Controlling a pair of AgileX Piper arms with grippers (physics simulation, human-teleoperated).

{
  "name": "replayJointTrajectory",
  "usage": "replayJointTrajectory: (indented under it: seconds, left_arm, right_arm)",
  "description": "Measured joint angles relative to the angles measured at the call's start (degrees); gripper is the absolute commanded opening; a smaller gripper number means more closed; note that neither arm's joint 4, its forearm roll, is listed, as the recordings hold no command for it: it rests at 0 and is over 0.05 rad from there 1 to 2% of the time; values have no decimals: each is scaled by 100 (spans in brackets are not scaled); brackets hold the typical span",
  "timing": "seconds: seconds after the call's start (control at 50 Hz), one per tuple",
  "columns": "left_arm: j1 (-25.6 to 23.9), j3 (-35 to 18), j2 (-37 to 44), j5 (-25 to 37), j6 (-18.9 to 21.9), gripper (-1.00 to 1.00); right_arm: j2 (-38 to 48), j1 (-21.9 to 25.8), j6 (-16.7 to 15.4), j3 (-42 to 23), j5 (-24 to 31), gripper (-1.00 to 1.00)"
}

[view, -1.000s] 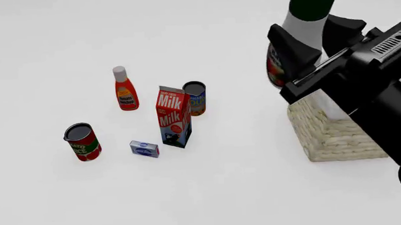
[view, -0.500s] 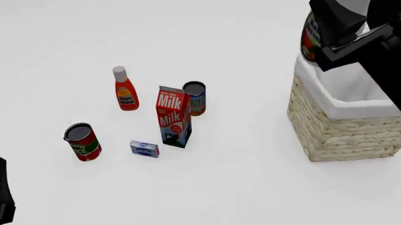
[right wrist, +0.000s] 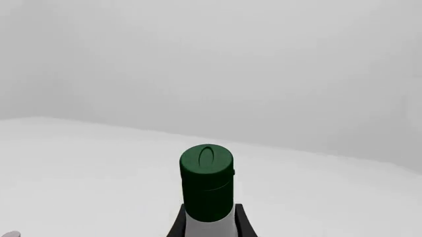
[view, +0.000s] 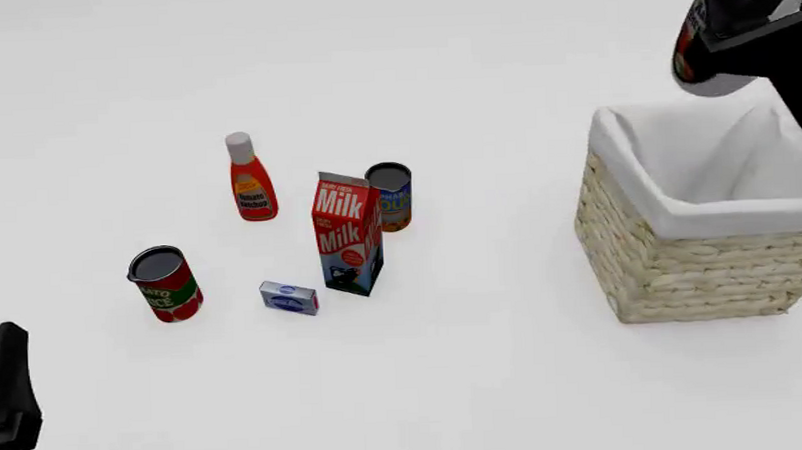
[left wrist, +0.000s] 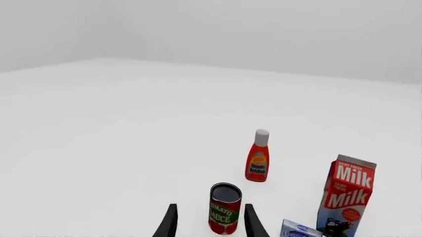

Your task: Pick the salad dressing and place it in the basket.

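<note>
The salad dressing, a white bottle with a dark green cap, is held in the air by my right gripper, which is shut on its neck. In the front view it hangs at the top right, over the far rim of the basket. That basket is pale woven wicker with a white cloth lining, and its inside shows only the lining. My left gripper is low at the table's near left, open, with nothing between its fingers.
Left of centre stand a red ketchup bottle, a milk carton, a dark can behind it, a tomato sauce can and a small blue box. The tomato sauce can is just ahead of the left fingers.
My right gripper has carried the salad dressing rightward and farther back, uncovering the basket. The left gripper has come a little further into view at the lower left.
</note>
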Motion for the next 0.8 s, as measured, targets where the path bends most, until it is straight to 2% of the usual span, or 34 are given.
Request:
replayJointTrajectory:
  seconds: [0.36, 0.8]
  left_arm:
    - [24, 6, -1, 143, 15, 100]
    - [-16, 7, -1, 262, -45, 100]
  right_arm:
    - [632, -939, 56, -274, -174, -100]
    - [1056, -1615, 195, -163, -404, -100]
